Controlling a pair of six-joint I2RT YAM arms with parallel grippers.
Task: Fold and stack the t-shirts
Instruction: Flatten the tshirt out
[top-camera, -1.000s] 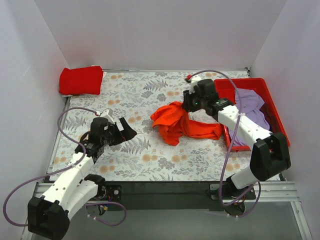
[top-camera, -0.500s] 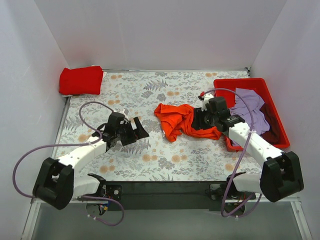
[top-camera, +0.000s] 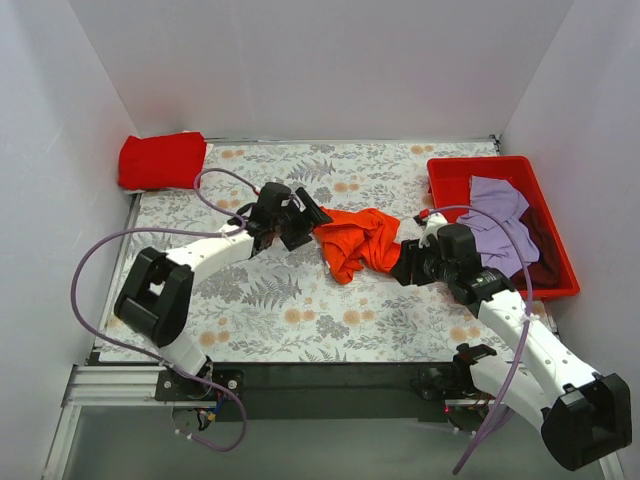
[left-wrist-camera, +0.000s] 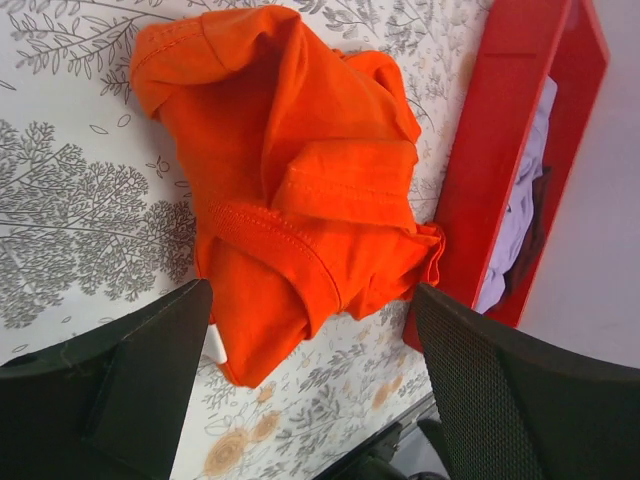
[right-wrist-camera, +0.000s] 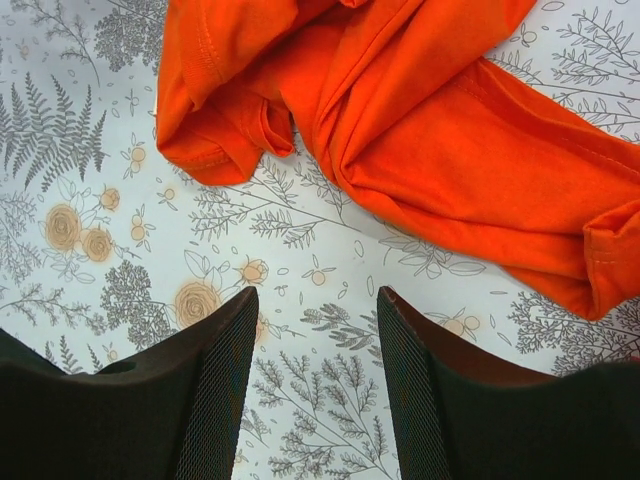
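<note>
The bright orange t-shirt (top-camera: 358, 240) lies crumpled on the middle of the floral table. My left gripper (top-camera: 306, 214) is open at its left edge; in the left wrist view the orange shirt (left-wrist-camera: 300, 200) lies between and ahead of the spread jaws of this gripper (left-wrist-camera: 312, 335). My right gripper (top-camera: 408, 264) is open and empty just short of the shirt's right end; in the right wrist view that gripper (right-wrist-camera: 317, 296) is over bare table below the orange cloth (right-wrist-camera: 430, 140). A deeper red t-shirt (top-camera: 162, 160) lies folded at the far left corner. The lavender t-shirt (top-camera: 497, 212) and the dark maroon one (top-camera: 545, 270) lie in the bin.
The rigid red plastic bin (top-camera: 450, 172) stands at the right edge, close to the right arm; it also shows in the left wrist view (left-wrist-camera: 500, 150). White walls close in the table on the left, back and right.
My left arm has swung right and away, up to the orange shirt's left edge. My right gripper has come back toward the near edge and now hangs open, off the shirt.
</note>
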